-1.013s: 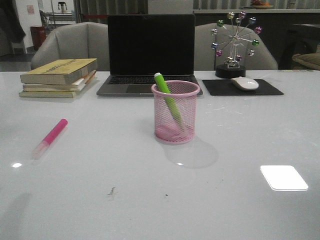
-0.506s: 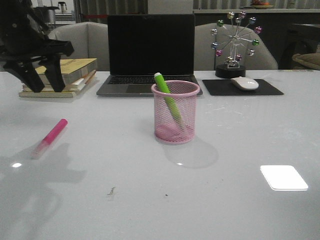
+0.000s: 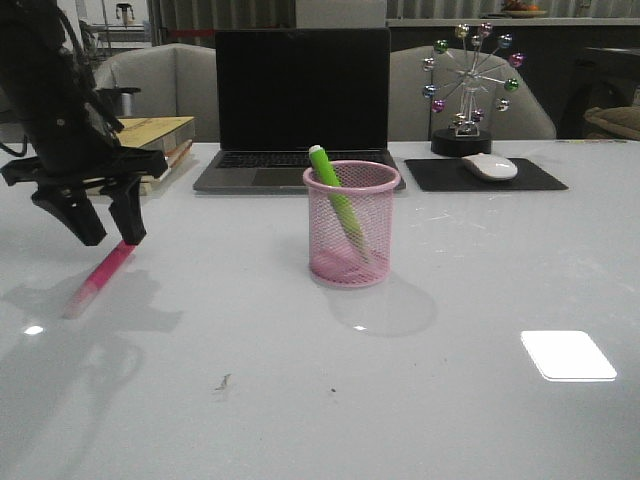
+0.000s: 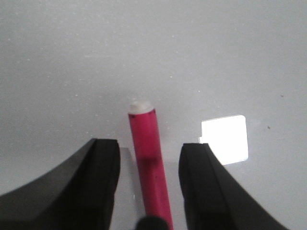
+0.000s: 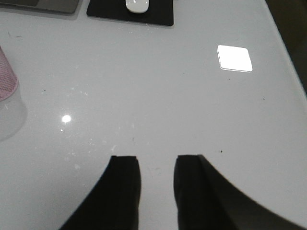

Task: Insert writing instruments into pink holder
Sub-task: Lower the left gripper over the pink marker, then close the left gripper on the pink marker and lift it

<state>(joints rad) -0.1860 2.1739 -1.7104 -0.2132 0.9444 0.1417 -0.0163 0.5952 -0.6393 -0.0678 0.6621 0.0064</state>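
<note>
The pink wire-mesh holder (image 3: 351, 224) stands mid-table in front of the laptop, and the lime green highlighter (image 3: 333, 195) leans inside it, its top above the rim. The pink highlighter (image 3: 100, 277) lies flat on the table at the left. My left gripper (image 3: 108, 236) hangs open just over its far end. In the left wrist view the pink highlighter (image 4: 149, 163) runs between the two fingers of the left gripper (image 4: 148, 148), with gaps on both sides. My right gripper (image 5: 157, 165) is open above bare table, out of the front view. The holder's edge (image 5: 6, 79) shows beside it.
A laptop (image 3: 300, 105) sits behind the holder. A stack of books (image 3: 150, 145) lies at the back left, partly behind my left arm. A white mouse (image 3: 489, 166) rests on a black pad (image 3: 484, 176), with a small ferris-wheel ornament (image 3: 466, 85) behind it.
My left arm came into view from the upper left and dropped toward the pink highlighter, its open fingers now just over the marker. Holder and green highlighter have not moved.
</note>
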